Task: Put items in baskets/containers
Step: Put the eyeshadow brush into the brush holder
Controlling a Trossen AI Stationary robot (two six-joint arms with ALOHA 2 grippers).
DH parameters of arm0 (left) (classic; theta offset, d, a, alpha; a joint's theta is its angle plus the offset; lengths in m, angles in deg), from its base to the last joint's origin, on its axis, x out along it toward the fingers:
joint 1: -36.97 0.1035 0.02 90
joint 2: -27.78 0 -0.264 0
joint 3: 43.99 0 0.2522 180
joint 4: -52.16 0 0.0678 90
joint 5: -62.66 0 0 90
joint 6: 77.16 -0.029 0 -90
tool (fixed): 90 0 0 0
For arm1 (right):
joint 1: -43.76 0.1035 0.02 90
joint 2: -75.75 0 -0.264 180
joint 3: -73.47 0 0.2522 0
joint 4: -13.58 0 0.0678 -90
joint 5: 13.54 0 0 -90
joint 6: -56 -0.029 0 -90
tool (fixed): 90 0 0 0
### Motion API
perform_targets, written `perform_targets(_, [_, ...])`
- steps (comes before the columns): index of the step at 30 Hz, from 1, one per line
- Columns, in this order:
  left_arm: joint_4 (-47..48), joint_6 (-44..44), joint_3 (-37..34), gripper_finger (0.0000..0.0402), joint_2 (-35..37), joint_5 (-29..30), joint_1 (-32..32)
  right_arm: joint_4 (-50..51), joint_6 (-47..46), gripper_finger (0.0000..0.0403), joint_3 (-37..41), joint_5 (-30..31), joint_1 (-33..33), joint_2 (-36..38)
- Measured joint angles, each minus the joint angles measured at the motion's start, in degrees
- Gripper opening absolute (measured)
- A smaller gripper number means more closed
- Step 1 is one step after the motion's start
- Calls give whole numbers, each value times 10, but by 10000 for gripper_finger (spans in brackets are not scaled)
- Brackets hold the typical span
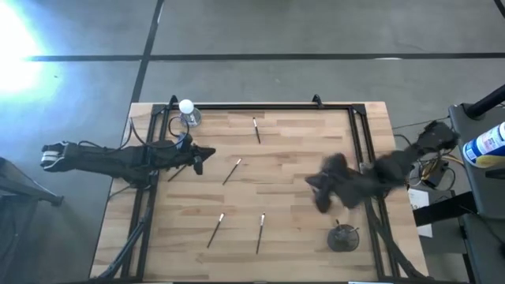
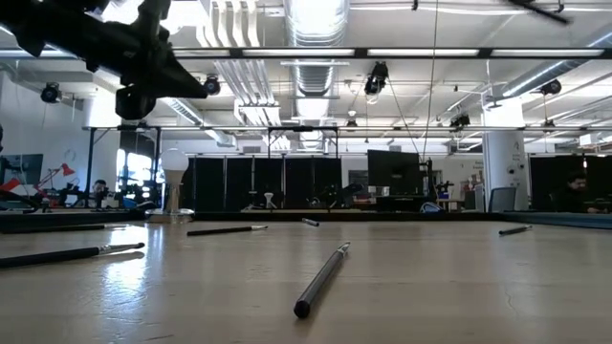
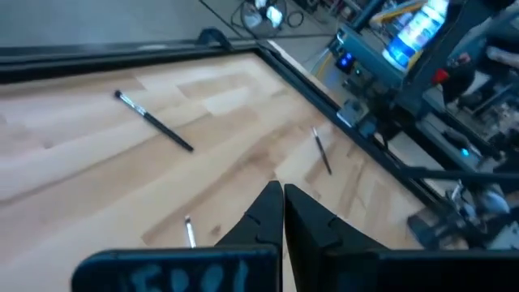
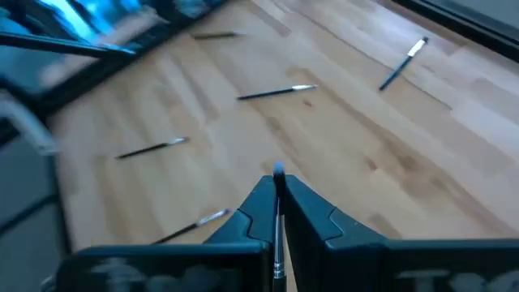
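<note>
Several thin dark makeup brushes lie flat on the wooden table: one at the far middle [image 1: 256, 130], one at the centre [image 1: 231, 171], two near the front [image 1: 215, 229] [image 1: 260, 233]. A small round dark cup [image 1: 343, 237] stands at the front right. My right gripper [image 4: 278, 191], blurred above the table's right half [image 1: 322, 189] and a little beyond the cup, is shut on another brush [image 4: 278, 243]. My left gripper [image 3: 283, 195] hangs shut and empty over the table's left side [image 1: 199, 158]. My right gripper pinches a thin brush between its two fingers. The brush lies along the fingers, and one end [image 4: 278, 172] sticks out just past the fingertips. The fingers slant down toward the table. The brush is lifted clear of the wood.
A white-topped object [image 1: 187, 110] stands at the far left corner. Dark rails [image 1: 268, 106] run along the table's far edge and down both sides. Equipment with a blue-labelled bottle [image 1: 488, 143] sits off the right edge. Bare wood lies between the scattered brushes.
</note>
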Motion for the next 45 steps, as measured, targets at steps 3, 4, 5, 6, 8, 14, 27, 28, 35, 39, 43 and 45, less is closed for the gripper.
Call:
perform_targets(3, [-28, 0, 0, 7, -20, 5, 0, 0, -58, 11, 50, 75, 107, 39])
perform_targets(4, [-37, 0, 0, 7, -27, 5, 0, 1, -77, 11, 65, 96, 139, 46])
perform_targets(5, [-43, 0, 0, 7, -33, 5, -1, 0, -95, 11, 78, 116, 170, 53])
perform_targets(6, [-53, 0, 0, 7, -41, 6, -1, 0, -113, 11, 90, 134, 199, 58])
perform_targets(8, [-68, -1, 0, 7, -54, 9, -1, 4, -144, 11, 110, 163, 250, 63])
perform_targets(14, [-103, 0, 0, 7, -95, 32, -1, 4, -231, 11, 164, 215, 359, 67])
perform_targets(27, [-115, 1, 6, 7, -118, 90, -1, -12, -292, 11, 217, 222, 424, 22])
perform_targets(28, [-115, -3, 8, 7, -119, 92, -1, -15, -292, 11, 219, 223, 427, 18])
perform_targets(35, [-105, -23, 27, 7, -121, 111, -1, -22, -301, 11, 225, 218, 439, -20])
perform_targets(39, [-98, -23, 34, 7, -121, 111, -1, -30, -301, 11, 226, 201, 439, -40])
perform_targets(43, [-96, -24, 36, 7, -121, 111, -1, -40, -301, 11, 226, 193, 439, -58])
perform_targets(45, [-96, -23, 36, 7, -121, 111, -1, -45, -301, 11, 226, 187, 439, -64])
